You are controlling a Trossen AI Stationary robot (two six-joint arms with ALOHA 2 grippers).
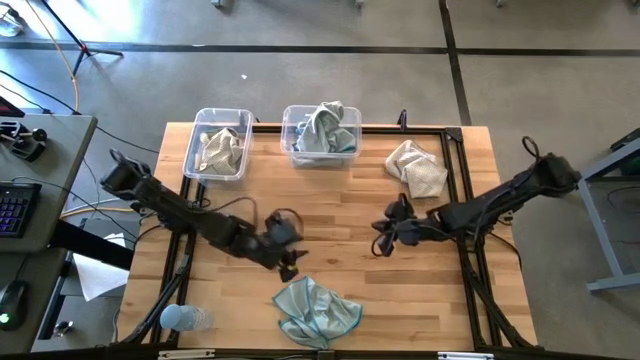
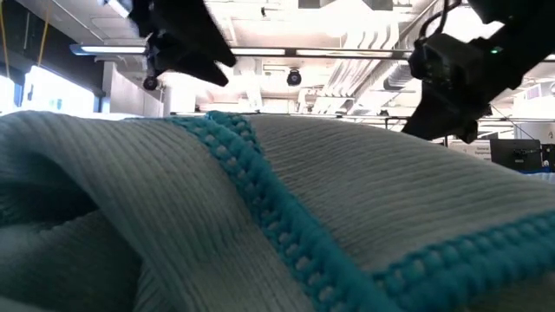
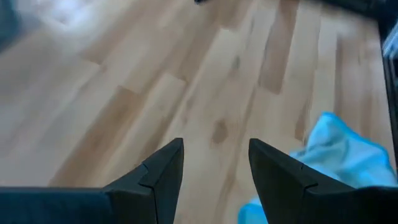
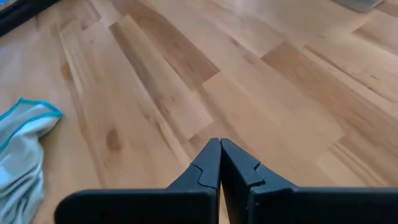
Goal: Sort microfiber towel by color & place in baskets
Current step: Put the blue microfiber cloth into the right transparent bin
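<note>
A pale teal-blue towel [image 1: 316, 309] lies crumpled by the table's near edge and fills the low view [image 2: 260, 217]. A beige-grey towel [image 1: 416, 168] lies bunched near the far right corner. Two clear baskets stand at the far edge: the left basket [image 1: 197, 122] holds a beige-grey towel [image 1: 219, 148], the right basket [image 1: 292, 152] a teal-blue one [image 1: 320, 128]. My left gripper [image 1: 289, 264] hovers open just beyond the near teal towel [image 3: 339, 155], over bare wood [image 3: 214, 146]. My right gripper [image 1: 382, 241] is shut [image 4: 219, 144] over the table's middle, right of the left one.
A pale, clear bottle-like object [image 1: 185, 318] lies at the near left corner. Black frame rails [image 1: 455, 190] run along the table's sides. Bare wood [image 1: 330, 200] lies between the baskets and the grippers. A desk with a keyboard [image 1: 15, 205] stands left of the table.
</note>
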